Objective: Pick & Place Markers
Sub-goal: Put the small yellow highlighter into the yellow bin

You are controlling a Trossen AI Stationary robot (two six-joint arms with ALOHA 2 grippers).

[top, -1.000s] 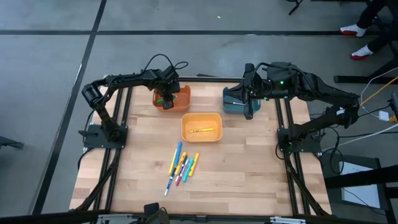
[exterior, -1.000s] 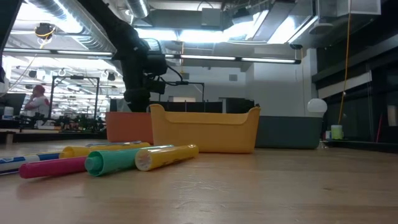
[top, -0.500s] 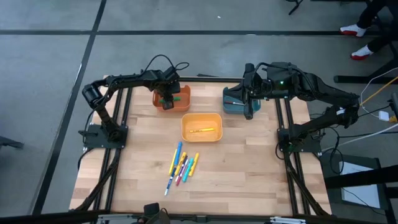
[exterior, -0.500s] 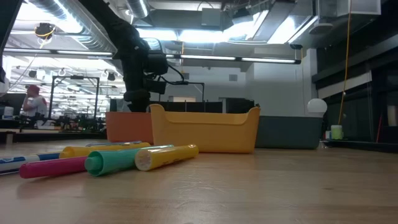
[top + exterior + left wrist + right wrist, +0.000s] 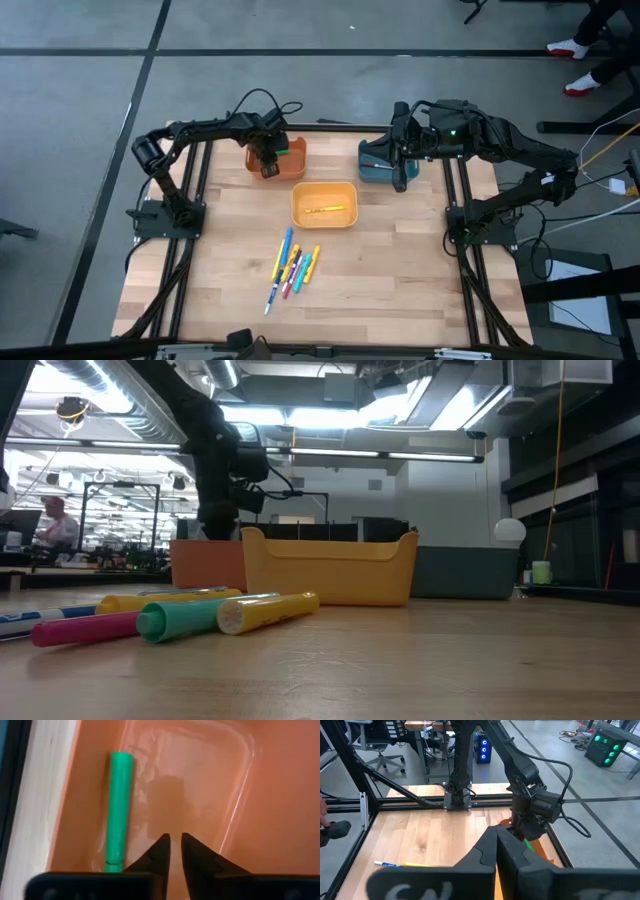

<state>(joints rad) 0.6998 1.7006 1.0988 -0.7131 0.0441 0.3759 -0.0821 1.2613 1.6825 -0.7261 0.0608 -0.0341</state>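
Left gripper [image 5: 268, 160] over the orange bin [image 5: 293, 160] at the table's far edge, fingers [image 5: 161, 851] drawn almost together with nothing between them, apparently just emptied. Green marker [image 5: 118, 810] flat on that bin's floor along one wall, beside the fingertips and apart from them, already placed. One yellow marker [image 5: 326, 210] inside the yellow bin [image 5: 324, 189] at the table's middle. Remaining markers [image 5: 292, 267] heaped loose on the bare wood toward the near edge, a little left of centre, long axes mostly running near-to-far with a slight lean; count hard to fix from above, roughly half a dozen. Heap well apart from both grippers, slightly nearer the left arm's side. Right gripper [image 5: 401, 168] clamped shut and empty, parked over the teal bin [image 5: 377, 165] by the far right corner. Likely next: left arm reaching back toward the near edge, fingers set across a marker's length.
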